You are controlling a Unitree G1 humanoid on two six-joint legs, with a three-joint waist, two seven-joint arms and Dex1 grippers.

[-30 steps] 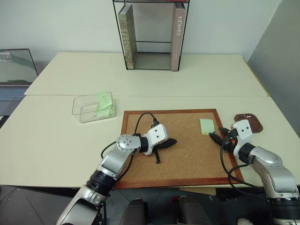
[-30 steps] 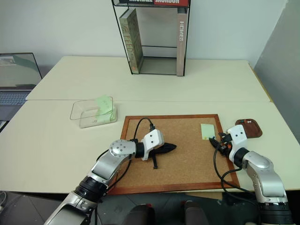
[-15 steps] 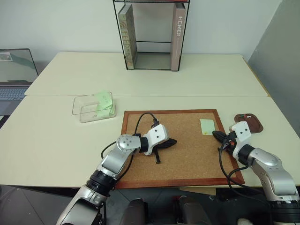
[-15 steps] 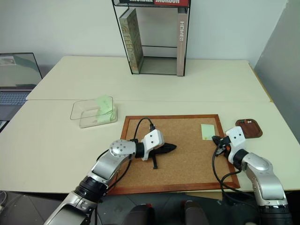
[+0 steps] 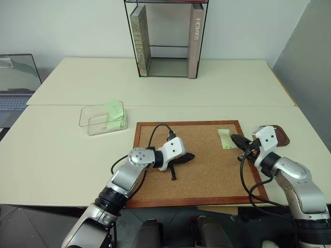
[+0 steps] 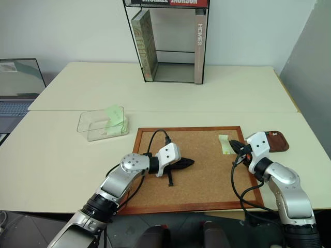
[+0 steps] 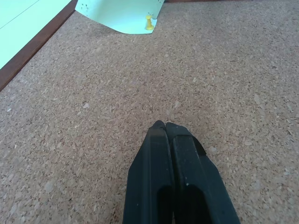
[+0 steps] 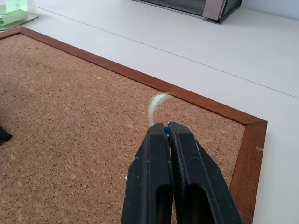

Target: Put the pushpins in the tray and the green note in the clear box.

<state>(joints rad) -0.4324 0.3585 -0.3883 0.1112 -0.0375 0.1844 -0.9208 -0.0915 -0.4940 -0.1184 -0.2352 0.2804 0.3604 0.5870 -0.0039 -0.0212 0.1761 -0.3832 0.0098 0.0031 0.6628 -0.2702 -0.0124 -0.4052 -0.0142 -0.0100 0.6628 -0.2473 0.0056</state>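
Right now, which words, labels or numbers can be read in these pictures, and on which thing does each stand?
"HOMES": on the spine of the grey book in the rack.
Left book: spine text too blurred to read.
Books atop the rack: red and black spines, letters cut off, unreadable.
Laptop: nothing readable.

Cork board (image 5: pixel 207 165) centre open; book rack (image 5: pixel 166 39) blocks far edge.

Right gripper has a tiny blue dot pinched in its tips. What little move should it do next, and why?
Probably swing the right gripper to the small reddish-brown tray close beside it and drop the blue pushpin there. The gripper is shut on the pin, with the pale green paper note still curled up to its tips, and pins belong in that tray.
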